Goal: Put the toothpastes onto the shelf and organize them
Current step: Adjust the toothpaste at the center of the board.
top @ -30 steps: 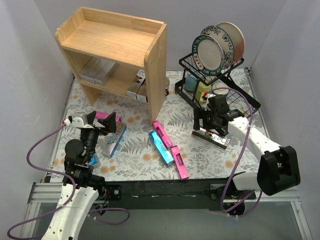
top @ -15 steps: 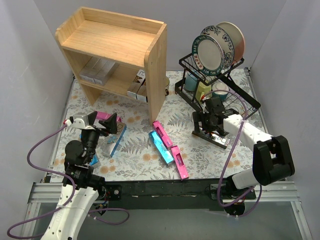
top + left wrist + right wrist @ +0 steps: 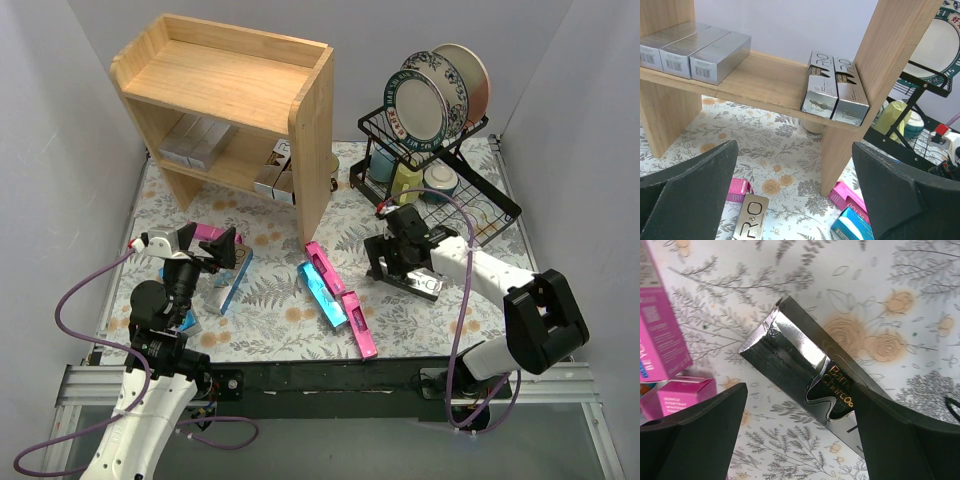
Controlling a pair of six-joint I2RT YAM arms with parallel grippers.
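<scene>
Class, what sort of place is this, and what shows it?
Probably a robot test cell, not a home: plain grey walls enclose one table, robot arms sit bolted at its edge, a wooden shelf and dish rack stand on it.

We've got open room mid-tier on the shelf (image 3: 772, 75), between the silver cartons (image 3: 695, 50) and the patterned pair (image 3: 835, 90); the side panel (image 3: 887, 50) walls off the right.
</scene>
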